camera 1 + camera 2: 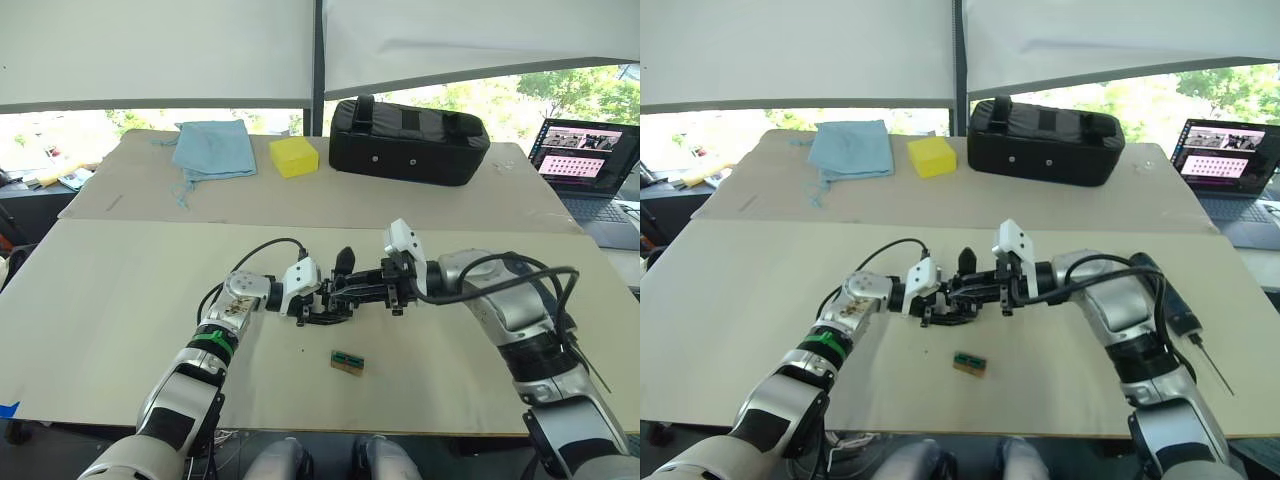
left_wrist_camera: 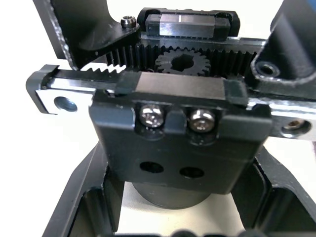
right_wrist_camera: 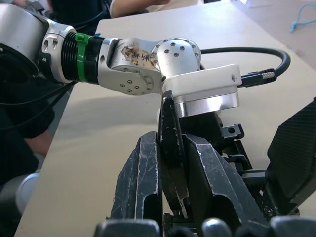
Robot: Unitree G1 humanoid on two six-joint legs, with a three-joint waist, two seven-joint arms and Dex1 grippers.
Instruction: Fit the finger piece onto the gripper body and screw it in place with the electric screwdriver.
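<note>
The gripper body [image 1: 330, 300], a chunky black mechanism, is held just above the table's middle with my left gripper [image 1: 316, 306] shut on it. The left wrist view shows the gripper body [image 2: 177, 133] up close, with its toothed rack, gear and two silver screws. My right gripper [image 1: 352, 288] reaches in from the right and is shut on the finger piece [image 3: 170, 143], a thin black wedge pinched between its fingers [image 3: 140, 182]. The wedge's tip [image 1: 344, 262] points up beside the body. The electric screwdriver [image 1: 1187, 312] lies on the table right of my right arm.
A small green-brown block [image 1: 347, 362] lies on the table in front of the grippers. On the far table sit a black padded case [image 1: 408, 140], a yellow sponge [image 1: 293, 156] and a blue cloth [image 1: 213, 148]. A laptop [image 1: 585, 160] stands open at the far right.
</note>
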